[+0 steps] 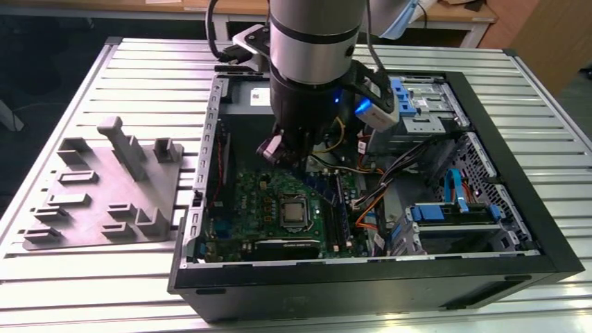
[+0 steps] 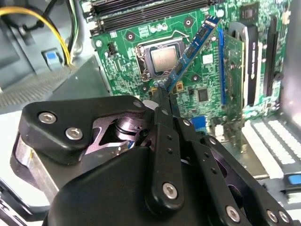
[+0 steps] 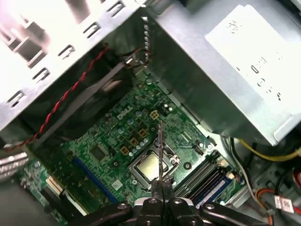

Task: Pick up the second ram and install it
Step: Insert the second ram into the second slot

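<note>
In the exterior view, an open computer case (image 1: 518, 201) lies on a slatted metal table (image 1: 111, 277). The robot arm (image 1: 315, 41) reaches down into the case from the far side. Its gripper (image 1: 280, 151) hangs low over the far part of the green motherboard (image 1: 254, 201). The processor socket (image 1: 294, 211) sits nearer the camera than the gripper. A grey moulded tray (image 1: 102, 194) rests on the table at the exterior view's left, right beside the case. Drive bays with blue clips (image 1: 453, 211) fill the case at the exterior view's right.

In the second wrist view, the gripper (image 2: 162, 92) is clamped on one end of the memory stick (image 2: 190, 52). The stick reaches out from the fingertips at a slant, its free end in the air. It is held above the motherboard (image 2: 127, 42) and crosses over the edge of the processor socket (image 2: 162, 59). The long black slots (image 2: 141, 9) lie beyond the socket, apart from the stick. A yellow cable (image 2: 47, 21) curves past the board's edge.

In the first wrist view, the memory stick (image 3: 160, 146) shows edge-on as a thin line. It rises from the closed fingertips of the gripper (image 3: 161, 186), over the processor socket (image 3: 150, 165). The slots (image 3: 202, 176) run just beside the socket. The grey power supply (image 3: 225, 61) stands beyond the motherboard (image 3: 103, 146), and a red wire (image 3: 70, 89) trails along the case wall.
</note>
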### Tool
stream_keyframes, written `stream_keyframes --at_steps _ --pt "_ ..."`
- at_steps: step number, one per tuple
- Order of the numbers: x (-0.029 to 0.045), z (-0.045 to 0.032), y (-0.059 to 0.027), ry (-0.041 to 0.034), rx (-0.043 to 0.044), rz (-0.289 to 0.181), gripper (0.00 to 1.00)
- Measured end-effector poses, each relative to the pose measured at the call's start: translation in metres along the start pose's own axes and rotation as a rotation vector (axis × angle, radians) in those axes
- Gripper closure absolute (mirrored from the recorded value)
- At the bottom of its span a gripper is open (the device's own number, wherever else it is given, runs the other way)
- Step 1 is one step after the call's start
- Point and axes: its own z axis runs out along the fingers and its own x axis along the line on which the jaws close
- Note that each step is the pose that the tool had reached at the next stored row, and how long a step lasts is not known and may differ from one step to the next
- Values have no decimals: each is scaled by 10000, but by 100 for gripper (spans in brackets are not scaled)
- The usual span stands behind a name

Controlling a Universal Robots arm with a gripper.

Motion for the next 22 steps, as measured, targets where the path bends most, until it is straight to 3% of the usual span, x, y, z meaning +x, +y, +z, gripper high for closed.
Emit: stream_keyframes --at_steps 22 --pt "0 21 -1 -157 84 3997 88"
